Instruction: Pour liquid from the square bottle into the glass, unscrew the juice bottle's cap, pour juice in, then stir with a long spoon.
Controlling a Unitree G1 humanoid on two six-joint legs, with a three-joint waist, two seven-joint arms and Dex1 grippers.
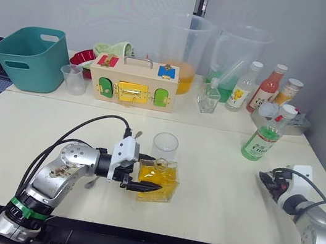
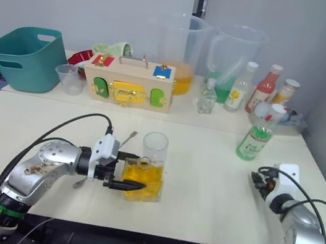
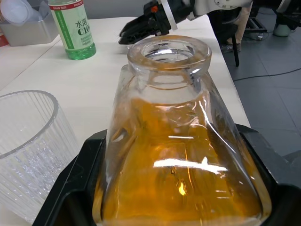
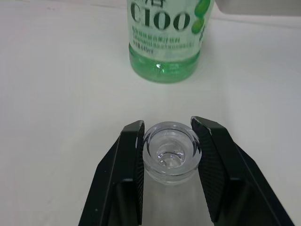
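Note:
The square bottle (image 1: 159, 183), with its neck open and yellow liquid (image 3: 178, 174) inside, stands upright near the table's front middle. My left gripper (image 1: 154, 174) is shut on its body from the left. Just behind it is the empty ribbed glass (image 1: 164, 145). The long spoon (image 2: 128, 137) lies on the table under my left wrist, mostly hidden. At the right, my right gripper (image 4: 168, 126) is shut on a round clear glass stopper (image 4: 170, 153), low over the table. Beyond it stands the juice bottle (image 1: 264, 139) with its white cap (image 1: 289, 110) on.
Along the back stand a teal basket (image 1: 30, 56), a flared plastic cup (image 1: 73, 79), a wooden latch box (image 1: 133, 82), two large jugs (image 1: 185, 44), a small flask (image 1: 209, 97), a yellow-label bottle (image 1: 242, 88) and a red bottle (image 1: 267, 89).

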